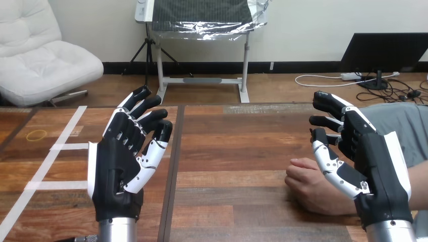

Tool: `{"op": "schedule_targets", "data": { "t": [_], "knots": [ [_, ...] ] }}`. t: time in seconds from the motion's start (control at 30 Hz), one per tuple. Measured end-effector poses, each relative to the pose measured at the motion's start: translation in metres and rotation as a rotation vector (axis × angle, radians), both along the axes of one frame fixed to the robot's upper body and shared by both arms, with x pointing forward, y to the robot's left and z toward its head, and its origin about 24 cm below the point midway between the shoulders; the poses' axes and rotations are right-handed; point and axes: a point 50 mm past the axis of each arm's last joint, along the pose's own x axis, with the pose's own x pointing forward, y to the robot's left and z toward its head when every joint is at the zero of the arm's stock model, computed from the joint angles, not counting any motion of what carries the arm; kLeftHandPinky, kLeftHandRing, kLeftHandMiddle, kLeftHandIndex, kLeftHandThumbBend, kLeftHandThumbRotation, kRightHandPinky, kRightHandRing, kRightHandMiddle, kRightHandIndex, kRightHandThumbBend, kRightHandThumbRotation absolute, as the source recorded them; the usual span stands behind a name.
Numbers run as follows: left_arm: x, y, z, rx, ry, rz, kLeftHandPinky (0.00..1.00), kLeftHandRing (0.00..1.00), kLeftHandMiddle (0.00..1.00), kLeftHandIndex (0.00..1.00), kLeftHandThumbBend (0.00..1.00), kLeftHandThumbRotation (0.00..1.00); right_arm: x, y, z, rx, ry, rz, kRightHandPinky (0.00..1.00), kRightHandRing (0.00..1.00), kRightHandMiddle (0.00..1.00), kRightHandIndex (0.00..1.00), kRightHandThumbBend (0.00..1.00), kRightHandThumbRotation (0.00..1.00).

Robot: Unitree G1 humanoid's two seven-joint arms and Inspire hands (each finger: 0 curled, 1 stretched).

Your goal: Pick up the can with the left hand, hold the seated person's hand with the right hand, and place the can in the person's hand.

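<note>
Robot's left hand [118,161]: raised above the left part of the dark wooden plank tabletop [237,151], palm turned inward. Its fingers [146,106] are loosely straight and slightly spread, with nothing in them.

Robot's right hand [371,166]: raised at the right. Its fingers [328,101] are relaxed, a little bent and apart, also with nothing in them.

The person's hand [310,186] lies on the tabletop just left of the right hand, knuckles up and loosely curled. The right hand is not curled round it. Cannot tell whether the two touch.

The can: cannot tell where it is.

Also on the tabletop: strips of white tape [65,146] and a thin yellow ring [36,134] at far left, well apart from both hands.

Risks (judgement):
- With the can's place unknown, a left-hand reach would be blind and could knock the can over.
- The person's hand is knuckles up and half closed, so a can set on it would roll off. It needs turning and opening first.
- If the right hand closes too firmly or off-centre, it could pinch the person's hand.

Writing: none legible on the tape, the tabletop or the hands.
</note>
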Motion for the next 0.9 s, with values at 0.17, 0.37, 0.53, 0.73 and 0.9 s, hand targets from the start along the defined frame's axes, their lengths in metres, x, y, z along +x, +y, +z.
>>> {"op": "schedule_targets", "data": {
  "t": [0.17,0.37,0.53,0.73,0.9],
  "knots": [
    [0.0000,0.0000,0.0000,0.000,0.000,0.000,0.68,0.70,0.76,0.78,0.57,0.30,0.0003,-0.0001,-0.0003,0.000,0.004,-0.001,0.63,0.78,0.85,0.82,0.20,0.00],
    [0.0000,0.0000,0.0000,0.000,0.000,0.000,0.67,0.70,0.76,0.78,0.56,0.29,0.0004,-0.0003,-0.0003,0.001,0.005,-0.002,0.63,0.78,0.85,0.82,0.20,0.00],
    [0.0000,0.0000,0.0000,0.000,0.000,0.000,0.67,0.70,0.76,0.78,0.56,0.28,0.0004,-0.0004,-0.0003,0.001,0.005,-0.003,0.63,0.78,0.85,0.82,0.20,0.00],
    [0.0000,0.0000,-0.0001,-0.001,0.001,0.000,0.67,0.70,0.76,0.78,0.55,0.28,0.0004,-0.0007,-0.0002,0.001,0.005,-0.003,0.63,0.78,0.85,0.82,0.20,0.00],
    [0.0001,0.0000,-0.0001,-0.001,0.002,0.000,0.67,0.70,0.76,0.78,0.55,0.28,0.0004,-0.0009,-0.0002,0.000,0.005,-0.004,0.63,0.78,0.85,0.82,0.20,0.00]
  ]
}}
